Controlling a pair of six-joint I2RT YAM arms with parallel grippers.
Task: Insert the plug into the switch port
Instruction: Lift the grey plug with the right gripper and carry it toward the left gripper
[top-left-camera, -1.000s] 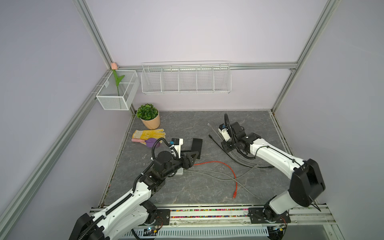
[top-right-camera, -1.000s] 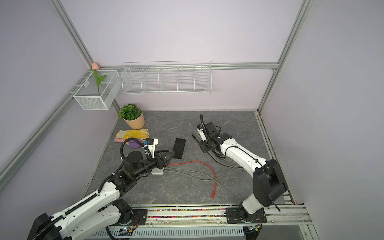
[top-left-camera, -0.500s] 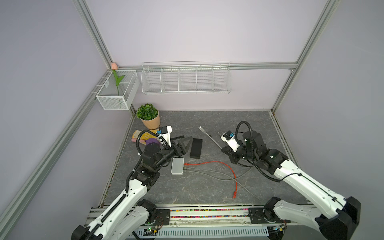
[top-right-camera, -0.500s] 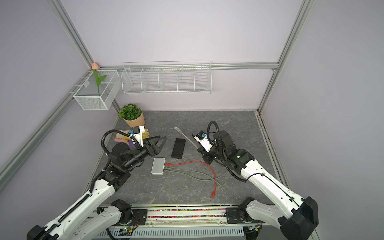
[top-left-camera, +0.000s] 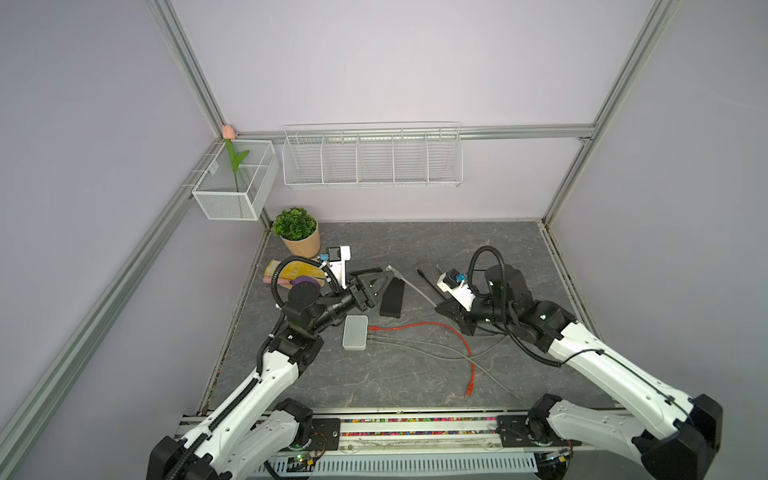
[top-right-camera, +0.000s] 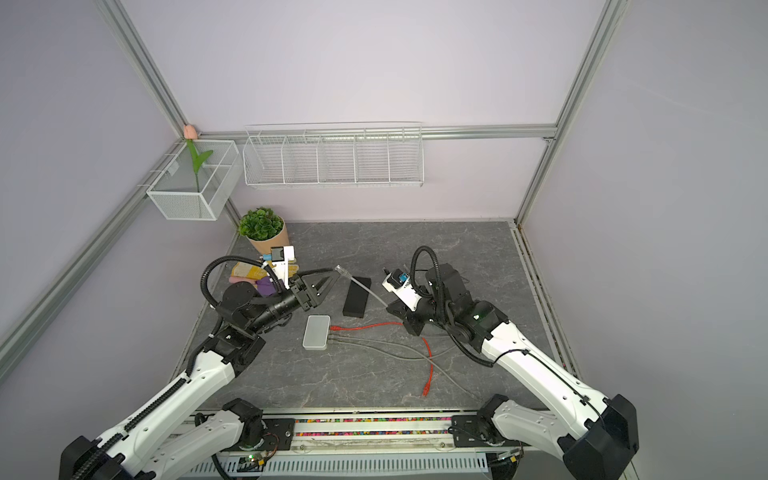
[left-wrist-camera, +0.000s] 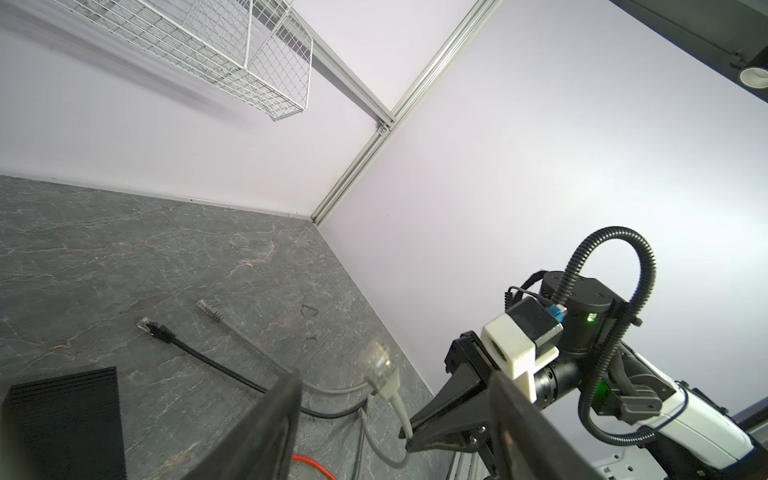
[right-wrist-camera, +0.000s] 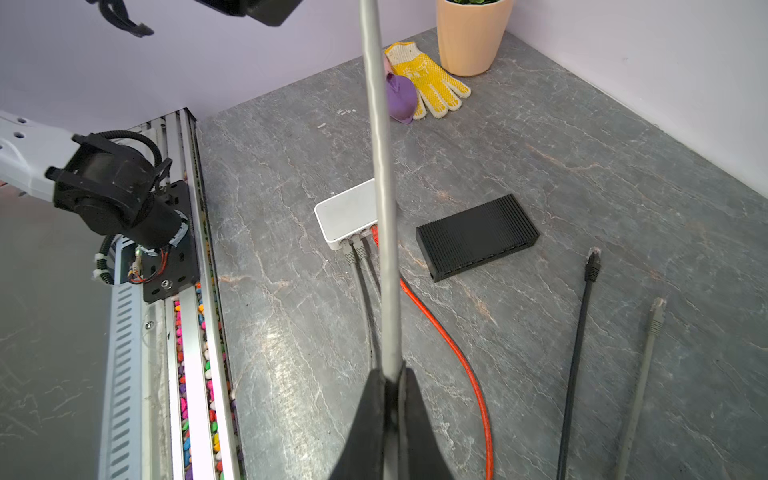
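Observation:
My right gripper (right-wrist-camera: 388, 376) is shut on a grey cable (right-wrist-camera: 380, 166) and holds it off the floor. That cable's clear plug (left-wrist-camera: 378, 361) stands in the gap between the fingers of my open left gripper (left-wrist-camera: 395, 376), seemingly touching neither. In both top views the plug (top-right-camera: 340, 270) hangs at the left gripper (top-right-camera: 330, 279), behind the black switch (top-right-camera: 356, 297). The white switch (top-left-camera: 355, 331) lies nearer the front with a red cable (top-left-camera: 415, 327) and two grey ones plugged in. The right gripper (top-left-camera: 436, 306) is right of the black switch (top-left-camera: 392, 297).
A loose black cable plug (right-wrist-camera: 592, 262) and another grey one (right-wrist-camera: 656, 311) lie on the floor near the right arm. A potted plant (top-left-camera: 297, 235), a yellow glove (right-wrist-camera: 428, 79) and a purple thing sit at the back left. Wire baskets hang on the walls.
My left gripper left the white switch and moved up, open. The right arm drew in from the back, lifting the grey cable, and its plug now sits between the left fingers.

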